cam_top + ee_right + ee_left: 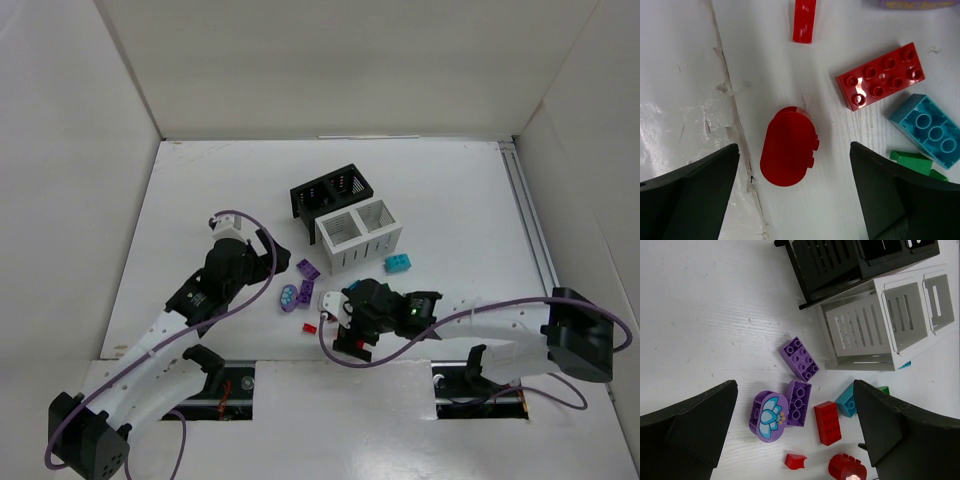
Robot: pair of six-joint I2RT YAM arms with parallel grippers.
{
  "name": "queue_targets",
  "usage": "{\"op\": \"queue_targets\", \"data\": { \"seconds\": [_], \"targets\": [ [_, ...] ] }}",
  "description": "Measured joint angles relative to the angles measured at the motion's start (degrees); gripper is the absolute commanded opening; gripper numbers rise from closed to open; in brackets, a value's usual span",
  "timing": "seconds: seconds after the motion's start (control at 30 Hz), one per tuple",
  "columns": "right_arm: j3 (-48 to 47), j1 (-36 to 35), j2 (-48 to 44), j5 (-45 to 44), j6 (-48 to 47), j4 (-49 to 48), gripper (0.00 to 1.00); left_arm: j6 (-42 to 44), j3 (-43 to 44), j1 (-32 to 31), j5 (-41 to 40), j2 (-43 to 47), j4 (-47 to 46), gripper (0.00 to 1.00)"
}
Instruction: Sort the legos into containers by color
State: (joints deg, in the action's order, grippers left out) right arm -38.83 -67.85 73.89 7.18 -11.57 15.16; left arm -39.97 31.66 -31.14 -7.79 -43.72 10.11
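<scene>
Overhead: black bin (330, 190) and white bin (360, 236) sit touching at mid-worktop (200, 200), the black one farther. One teal brick (398, 263) lies just near-right of the white bin. Purple oval (289, 297) and purple bricks are loose near-left of the bins, between the two arms.

Left wrist: left claw (794, 390) is wide open, holding nothing, hovering over the purple cluster. The oval rests against a purple brick (798, 403). Another purple brick (800, 359) lies farther, close to the white bin's corner. Red brick (827, 423), second teal brick (846, 400) and small red piece (795, 460) sit alongside.

Right wrist: right claw (794, 150) is wide open and empty, fingers straddling the red rounded piece (787, 147) without touching it. That piece lies on the worktop beside a tape seam (735, 125). Red brick, second teal brick and a green brick (912, 161) lie near one finger, all outside the bins.
</scene>
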Motion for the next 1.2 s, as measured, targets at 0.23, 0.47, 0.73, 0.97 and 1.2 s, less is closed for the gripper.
{"op": "queue_targets", "data": {
  "seconds": [0.23, 0.47, 0.73, 0.97, 1.2],
  "targets": [
    [1.29, -2.32, 4.07, -4.2, 4.39, -1.84, 0.89, -0.87, -0.59, -0.04, 0.0, 0.28, 0.42, 1.0],
    [0.33, -4.63, 5.51, -11.08, 7.52, 0.0, 0.4, -1.29, -1.27, -0.04, 0.04, 1.86, 0.9, 1.0],
    [-8.72, -5.01, -0.94, -20.74, 4.35, 7.5, 0.37, -1.49, -1.38, -0.37, 1.29, 3.17, 0.9, 1.0],
    [-21.66, 1.86, -4.57, -26.91, -4.87, 6.51, 0.37, -1.49, -2.47, -0.79, 3.41, 3.04, 0.46, 1.0],
    [-28.94, 15.78, 4.04, -21.86, -11.8, 3.21, 0.43, -1.7, -2.73, -2.8, 4.13, 1.29, 0.07, 1.0]
  ]
}}
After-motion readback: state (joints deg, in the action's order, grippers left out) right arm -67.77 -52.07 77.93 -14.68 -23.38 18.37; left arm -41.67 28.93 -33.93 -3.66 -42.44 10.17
